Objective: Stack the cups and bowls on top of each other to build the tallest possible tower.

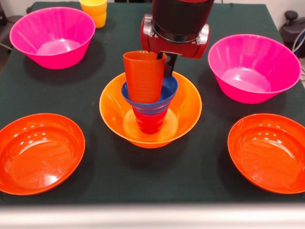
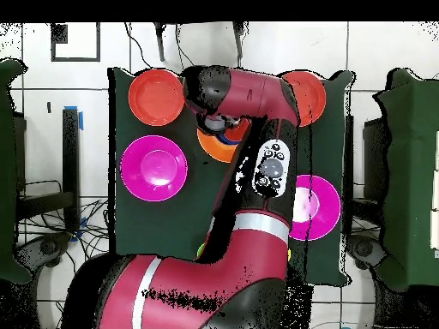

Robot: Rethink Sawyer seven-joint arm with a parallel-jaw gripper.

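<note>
The tower stands at the table's middle: a large orange bowl (image 1: 186, 112) as base, a red cup (image 1: 150, 121) in it, the small blue bowl (image 1: 150, 102) on that cup, and the orange cup (image 1: 143, 76) upright in the blue bowl, leaning slightly. My gripper (image 1: 166, 66) comes down from above at the orange cup's right rim. One dark finger (image 1: 170, 67) is outside the wall and the other inside, shut on the wall. In the overhead view the arm (image 2: 249, 103) hides the gripper and most of the orange bowl (image 2: 213, 147).
Two large pink bowls (image 1: 52, 36) (image 1: 252, 67) stand at the far left and right. Two shallow red-orange bowls (image 1: 40, 152) (image 1: 269, 152) lie at the near left and right. A yellow cup (image 1: 94, 9) stands at the far edge.
</note>
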